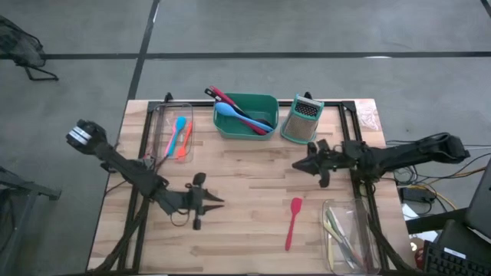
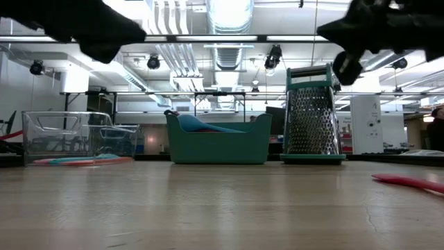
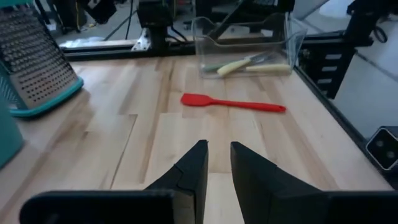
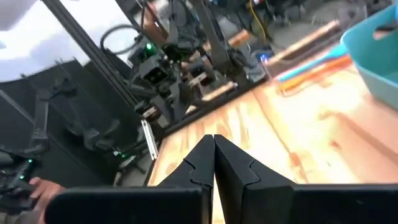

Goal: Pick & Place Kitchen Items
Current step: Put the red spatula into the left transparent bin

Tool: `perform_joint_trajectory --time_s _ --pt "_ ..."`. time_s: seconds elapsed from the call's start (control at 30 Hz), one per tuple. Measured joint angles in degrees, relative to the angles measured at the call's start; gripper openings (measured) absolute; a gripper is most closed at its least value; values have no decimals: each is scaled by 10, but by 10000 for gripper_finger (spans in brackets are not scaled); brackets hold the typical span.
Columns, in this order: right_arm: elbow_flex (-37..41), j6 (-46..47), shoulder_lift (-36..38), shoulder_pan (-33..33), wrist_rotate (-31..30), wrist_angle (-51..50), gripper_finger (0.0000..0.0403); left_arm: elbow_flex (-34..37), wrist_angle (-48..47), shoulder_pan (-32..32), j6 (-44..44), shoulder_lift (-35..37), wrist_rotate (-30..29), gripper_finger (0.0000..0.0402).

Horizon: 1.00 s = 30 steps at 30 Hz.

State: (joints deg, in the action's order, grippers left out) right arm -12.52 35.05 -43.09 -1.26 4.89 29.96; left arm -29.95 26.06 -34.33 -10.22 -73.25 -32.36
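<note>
Your left pincer (image 1: 217, 201) slightly parted and empty, red spatula (image 1: 293, 222) ahead of it; right pincer (image 1: 298, 165) closed, empty.

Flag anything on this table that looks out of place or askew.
One red spatula lies loose on the bare wood, outside every container, near the clear bin at the right front. The other utensils sit in bins or in the teal tub. The box grater stands upright. Nothing looks spilled or damaged.
</note>
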Motion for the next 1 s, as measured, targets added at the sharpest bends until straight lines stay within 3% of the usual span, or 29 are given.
perform_joint_trajectory --time_s 0.17,0.4,0.7,1.0 --pt "-114 7 -92 -6 1 -117 9 63 36 0 -19 43 1 69" --pt "-322 94 -227 -6 -23 -476 23 100 80 -4 -41 48 4 68" --pt "-533 193 -425 -45 8 -802 114 101 84 -8 -44 50 20 67" --pt "-651 258 -612 -99 87 -959 215 101 90 -11 -48 50 33 67"
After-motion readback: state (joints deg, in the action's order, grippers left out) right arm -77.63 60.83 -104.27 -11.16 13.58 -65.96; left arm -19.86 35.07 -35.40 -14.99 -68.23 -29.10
